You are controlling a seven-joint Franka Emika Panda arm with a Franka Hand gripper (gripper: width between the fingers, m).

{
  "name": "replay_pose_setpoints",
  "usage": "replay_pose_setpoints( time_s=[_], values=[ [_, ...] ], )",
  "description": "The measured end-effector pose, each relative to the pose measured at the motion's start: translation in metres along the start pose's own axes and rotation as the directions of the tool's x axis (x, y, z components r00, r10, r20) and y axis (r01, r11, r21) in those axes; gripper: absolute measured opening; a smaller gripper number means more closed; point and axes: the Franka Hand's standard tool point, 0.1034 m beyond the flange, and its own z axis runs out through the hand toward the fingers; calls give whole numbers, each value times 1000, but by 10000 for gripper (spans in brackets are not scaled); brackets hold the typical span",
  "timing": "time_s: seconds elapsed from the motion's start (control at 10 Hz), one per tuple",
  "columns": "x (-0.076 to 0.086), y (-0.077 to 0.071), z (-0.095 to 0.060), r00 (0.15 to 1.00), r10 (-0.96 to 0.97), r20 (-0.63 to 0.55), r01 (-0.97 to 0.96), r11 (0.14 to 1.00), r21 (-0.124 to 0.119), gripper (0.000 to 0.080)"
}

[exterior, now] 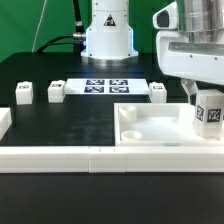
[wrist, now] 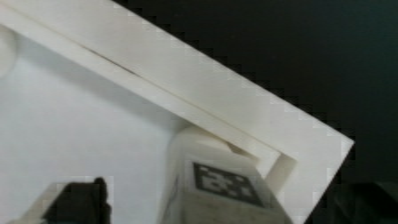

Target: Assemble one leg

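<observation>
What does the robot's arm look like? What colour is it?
The arm is smooth, rounded and white, with some grey parts. Its base is white too, and black cables run beside it. The jaws look dark.

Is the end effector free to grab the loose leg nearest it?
Yes: the end effector looks open and empty above the tray; the loose leg itself sits unobstructed.

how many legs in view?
4 legs: two at the exterior view's left, one beside the marker board's other end, one below the claw at the panel corner.
</observation>
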Motion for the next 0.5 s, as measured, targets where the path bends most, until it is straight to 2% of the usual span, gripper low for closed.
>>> replay_pose_setpoints(
  time_s=[0.1, 0.3, 0.5],
  values=[
    [0, 0, 0, 993, -117, -1, 117, 993, -8, 645],
    [1, 1, 1, 914, -407, -2, 406, 913, -43, 649],
    [1, 2, 3, 824, -566, 1, 565, 822, -66, 649]
  ],
)
